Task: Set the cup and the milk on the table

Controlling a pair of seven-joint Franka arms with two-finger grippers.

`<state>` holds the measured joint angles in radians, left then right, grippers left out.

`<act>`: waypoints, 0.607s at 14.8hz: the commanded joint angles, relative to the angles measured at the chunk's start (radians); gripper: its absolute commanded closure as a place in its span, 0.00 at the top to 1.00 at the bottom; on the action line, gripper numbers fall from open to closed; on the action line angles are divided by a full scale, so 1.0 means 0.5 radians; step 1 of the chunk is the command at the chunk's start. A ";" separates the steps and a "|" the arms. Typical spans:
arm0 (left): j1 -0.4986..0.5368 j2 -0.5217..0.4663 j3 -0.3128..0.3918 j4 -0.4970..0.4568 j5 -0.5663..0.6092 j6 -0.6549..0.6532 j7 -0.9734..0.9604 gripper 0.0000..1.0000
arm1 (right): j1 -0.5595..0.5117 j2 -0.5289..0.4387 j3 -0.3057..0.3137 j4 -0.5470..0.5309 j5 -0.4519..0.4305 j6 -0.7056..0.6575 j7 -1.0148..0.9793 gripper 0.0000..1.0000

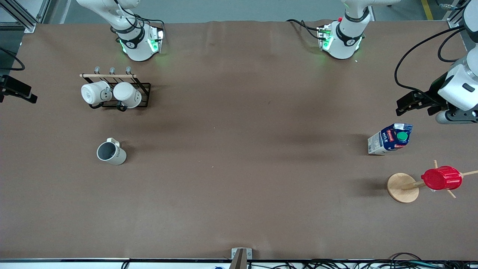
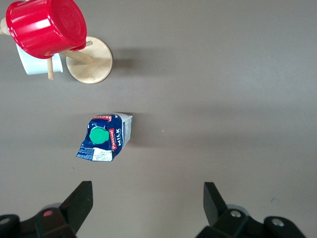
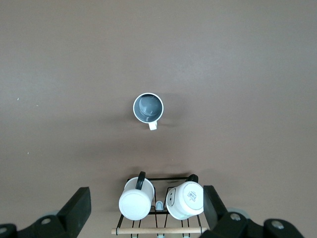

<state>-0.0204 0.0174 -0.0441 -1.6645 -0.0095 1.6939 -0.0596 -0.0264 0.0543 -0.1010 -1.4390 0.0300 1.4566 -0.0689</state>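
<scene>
Brown matte table already carries the off-white grey-inside cup and blue-white milk carton; I keep the left end effector and right end effector open, high above them, touching nothing.

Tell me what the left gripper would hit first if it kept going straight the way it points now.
The left gripper points down with its fingers open. Straight on, it would probably meet bare table first. The milk stands just off that line, not between the fingers, though depth is hard to judge.
</scene>
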 commanded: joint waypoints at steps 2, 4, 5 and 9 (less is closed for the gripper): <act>-0.011 -0.019 0.011 -0.012 -0.015 0.030 -0.013 0.99 | 0.004 -0.078 0.006 -0.086 -0.029 0.011 0.030 1.00; -0.017 -0.013 0.011 -0.006 -0.012 0.027 -0.010 0.99 | 0.004 -0.078 0.006 -0.086 -0.029 0.011 0.027 1.00; -0.014 -0.010 0.011 -0.006 -0.015 0.024 -0.010 0.99 | 0.004 -0.078 0.003 -0.086 -0.029 0.011 0.030 1.00; 0.001 0.036 0.094 -0.006 -0.018 0.036 0.039 0.99 | 0.004 -0.078 0.003 -0.089 -0.029 0.007 0.030 1.00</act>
<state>-0.0208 0.0221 -0.0216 -1.6673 -0.0095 1.6985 -0.0589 -0.0264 0.0543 -0.1012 -1.4390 0.0300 1.4555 -0.0689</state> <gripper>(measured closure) 0.004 0.000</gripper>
